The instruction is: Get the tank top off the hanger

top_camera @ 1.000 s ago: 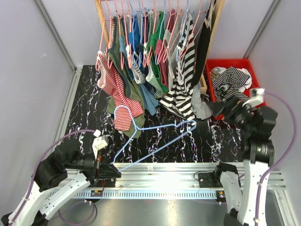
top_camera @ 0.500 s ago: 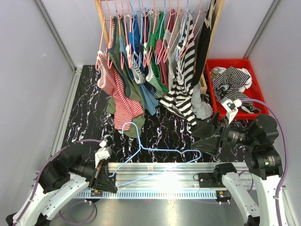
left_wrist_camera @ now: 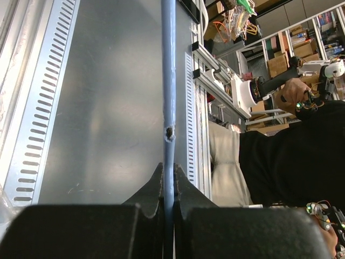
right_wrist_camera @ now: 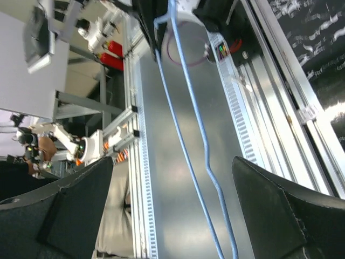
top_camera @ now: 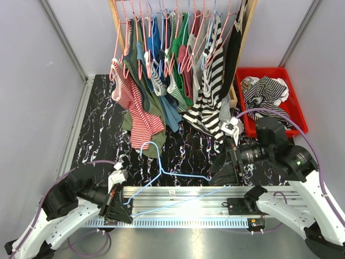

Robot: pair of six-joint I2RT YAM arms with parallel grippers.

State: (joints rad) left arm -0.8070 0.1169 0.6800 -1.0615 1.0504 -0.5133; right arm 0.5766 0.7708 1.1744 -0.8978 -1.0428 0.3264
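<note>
**Near edge.** Slotted aluminium rail across the front, carrying both arm bases.

**Left gripper**. Well above the rail, clenched on the left end of the blue hanger.

**Blue hanger.** Bare thin wire, no garment on it. Stretches from the left gripper rightward across the rail, with the hook up over the worktop. Contact with the surface cannot be told.

**Right gripper**. Released, jaws spread wide, at the right end of the hanger.

**Worktop.** Black with white marbling.

**In the way.** Hems of the hanging clothes drooping onto the worktop just behind the hook. Nearest is a red-and-white striped tank top on a pink hanger.

**Far edge.** Wooden rack, packed with tops on pink and blue hangers in green, blue, olive and black-and-white stripe.

**Far right.** Red bin beside the rack, holding crumpled black-and-white striped clothing, off any hanger. Whether it is a tank top cannot be told.

**Left wrist view only.** Left gripper pinched tight on the blue hanger, with a small chip in its coating just above the grip.

**Right wrist view only.** Two runs of the blue hanger pass between the spread fingers of the right gripper, touching neither.
</note>
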